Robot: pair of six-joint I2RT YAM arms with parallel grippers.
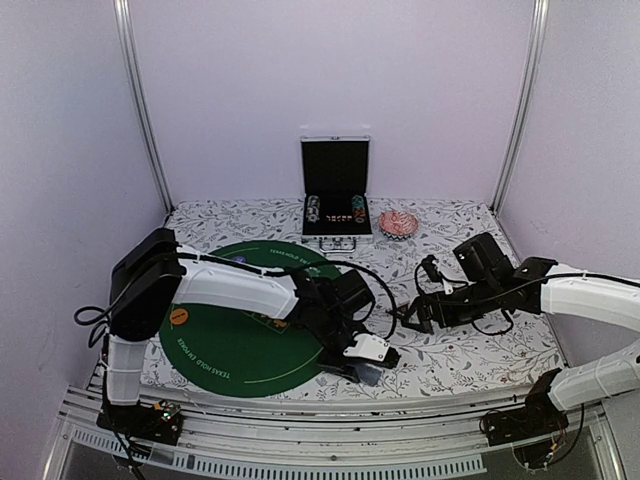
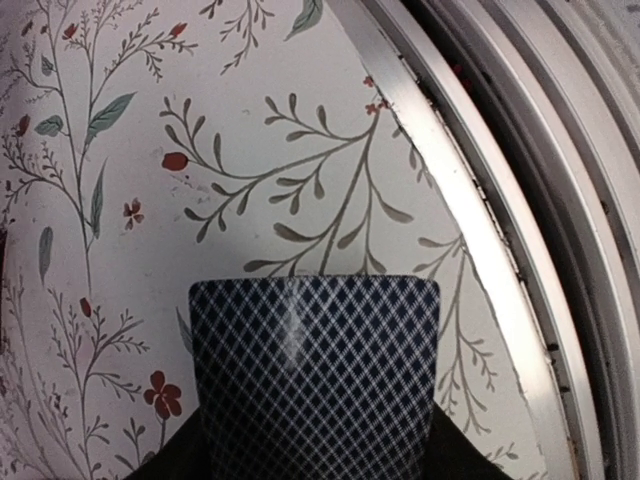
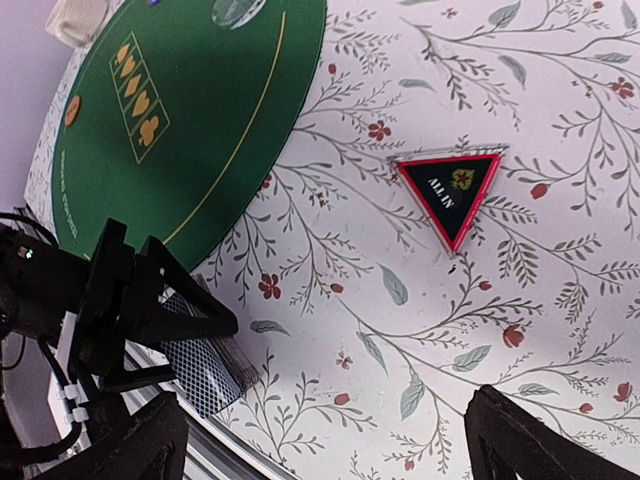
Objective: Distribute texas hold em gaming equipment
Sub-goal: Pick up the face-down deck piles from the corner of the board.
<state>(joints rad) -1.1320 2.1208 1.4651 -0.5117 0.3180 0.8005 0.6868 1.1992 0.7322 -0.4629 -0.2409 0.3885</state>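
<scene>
Robot lab test booth: alu frame posts (image 1: 140, 110), blank walls (image 1: 330, 70), rail-edged table (image 1: 250, 215)

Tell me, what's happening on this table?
A two-armed robot is setting out poker gear. The left jaws sit around a blue-backed deck of playing cards by the floral cloth's near edge, just off the green mat; how firmly is unclear. The right jaws hang open above that cloth, near a black triangular ALL IN marker.

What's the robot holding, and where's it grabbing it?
The left gripper holds a blue-backed deck of playing cards by its near end; the right gripper holds nothing.
</scene>
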